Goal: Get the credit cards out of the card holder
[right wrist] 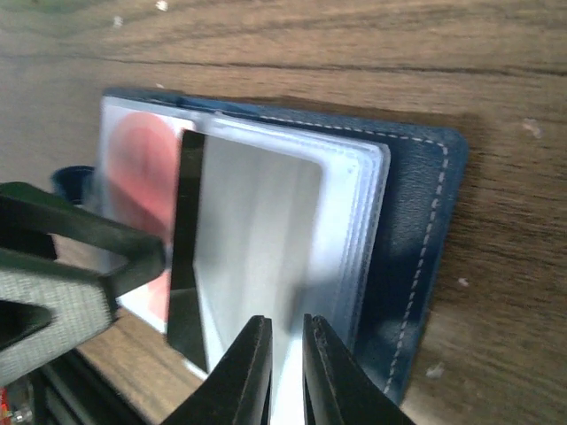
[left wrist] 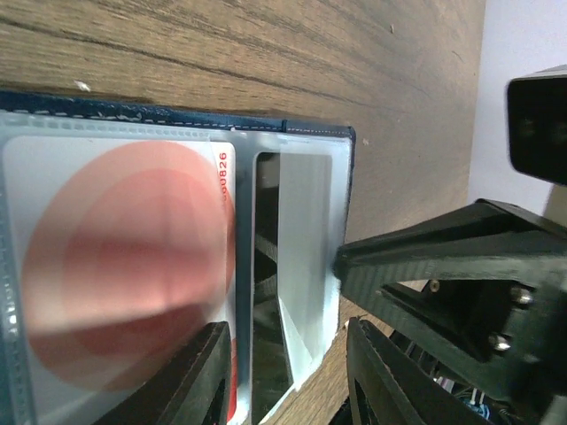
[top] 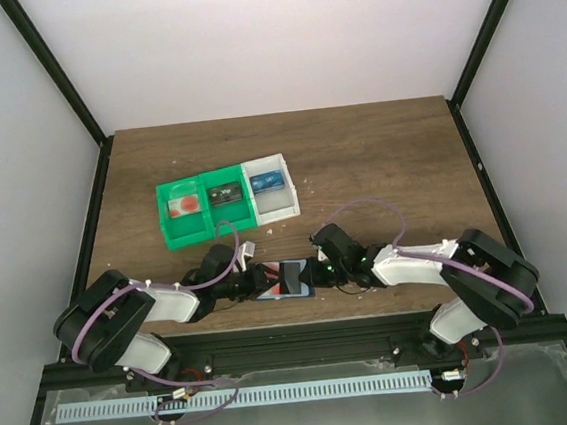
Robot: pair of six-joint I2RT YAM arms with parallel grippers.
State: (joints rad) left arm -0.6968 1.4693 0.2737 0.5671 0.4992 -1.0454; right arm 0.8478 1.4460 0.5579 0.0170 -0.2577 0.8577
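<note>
Right jaws pinched on card holder point(right wrist: 425, 230) pocket; left jaws apart, tips in view.

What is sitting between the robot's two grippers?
The blue card holder lies open on the table between the left gripper and the right gripper. The top view shows it.

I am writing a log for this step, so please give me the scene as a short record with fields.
card holder: open on the table, between the two grippers
inside the holder: card with the red spot
tray: red-and-white card in left compartment, dark card in middle, blue card in right
left gripper: open, fingers astride the holder's edge
right gripper: shut on the card holder, pinching one clear leaf
</note>
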